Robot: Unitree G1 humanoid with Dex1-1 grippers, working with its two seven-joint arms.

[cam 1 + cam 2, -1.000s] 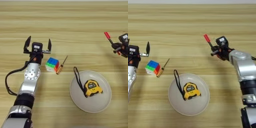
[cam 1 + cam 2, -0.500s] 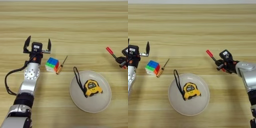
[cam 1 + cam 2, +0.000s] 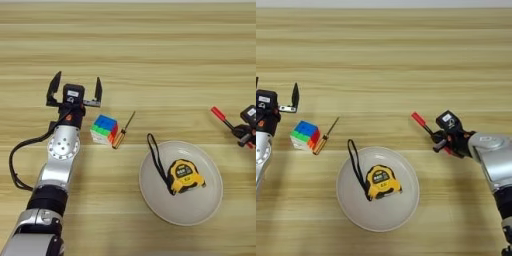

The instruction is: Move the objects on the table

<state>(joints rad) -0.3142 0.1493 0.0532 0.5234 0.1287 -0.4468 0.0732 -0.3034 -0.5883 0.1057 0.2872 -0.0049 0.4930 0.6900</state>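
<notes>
The right gripper (image 3: 443, 141) is closed on the thin red marker pen (image 3: 423, 123), holding it just right of the round white plate (image 3: 351, 200); the pen's capped end points up and to the left, toward the middle of the table, and whether it touches the wood cannot be told. The left gripper (image 3: 74, 91) stands well to the left of the plate with its two black fingers (image 3: 53, 88) spread wide and nothing between them.

The light wooden table (image 3: 150, 55) fills the view. The plate lies on it toward the near edge, and a yellow-black tape measure (image 3: 383, 181) rests inside the plate with its black wrist strap (image 3: 355, 159) looping over the plate's left rim. Left of the plate sits the multicoloured puzzle cube (image 3: 104, 129), just below and right of the left gripper. A slim screwdriver with an amber handle (image 3: 121, 131) lies tilted between cube and plate, right against the cube
</notes>
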